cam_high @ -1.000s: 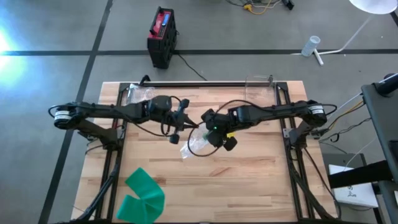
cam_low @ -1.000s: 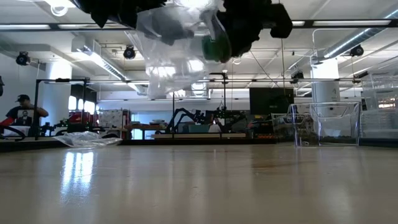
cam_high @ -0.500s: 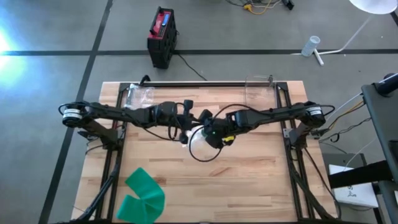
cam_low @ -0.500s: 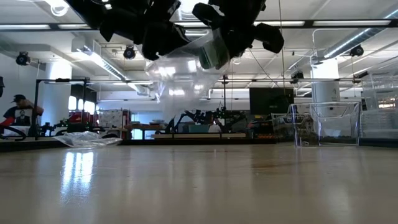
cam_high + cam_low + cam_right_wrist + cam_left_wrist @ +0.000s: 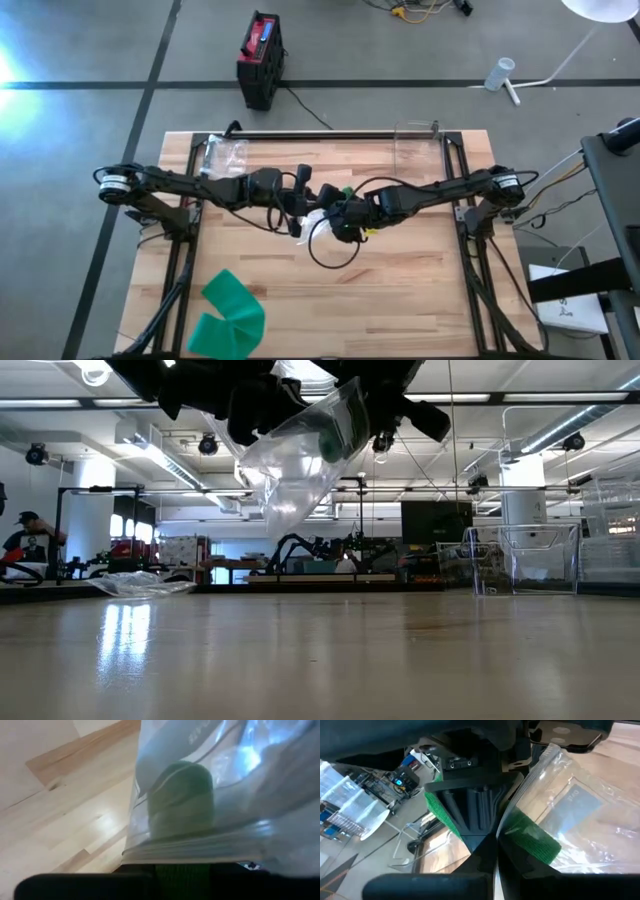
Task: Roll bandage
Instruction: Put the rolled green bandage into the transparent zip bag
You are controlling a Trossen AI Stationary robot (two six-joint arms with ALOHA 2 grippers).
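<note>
Two dark grippers meet above the middle of the pale wooden table [image 5: 400, 290], sharing one clear plastic zip bag [image 5: 290, 480] held up in the air. The left gripper [image 5: 300, 198] has its jaws together, pinching the bag's edge; its wrist view shows the film running straight into the closed black fingers. The right gripper [image 5: 345, 212] stands nearly closed at the bag's mouth, with green showing between its fingers in its own wrist view, though whether it truly clamps the roll or only the bag's rim cannot be told.

The bag is thin, glossy and crinkled, with a ridged zip strip along its mouth and a pale printed panel on one face. In the low view it hangs slanting from the grippers, mouth uppermost and its closed end drooping down and leftward, well clear of the tabletop.

The rolled green bandage [image 5: 182, 802] is a stubby cylinder of matte, slightly fuzzy woven cloth. It sits only partly inside the bag, passing through the mouth, with its other end still outside at the right gripper. In the right wrist view its long axis runs along the bag's length, rounded end pointing into the bag.

A flat, smooth green sheet [image 5: 228, 312], folded into angular flaps, lies at the table's near left corner. A second crumpled clear bag [image 5: 225, 152] rests at the far left, and a rigid clear plastic box [image 5: 418, 140] stands at the far edge.
</note>
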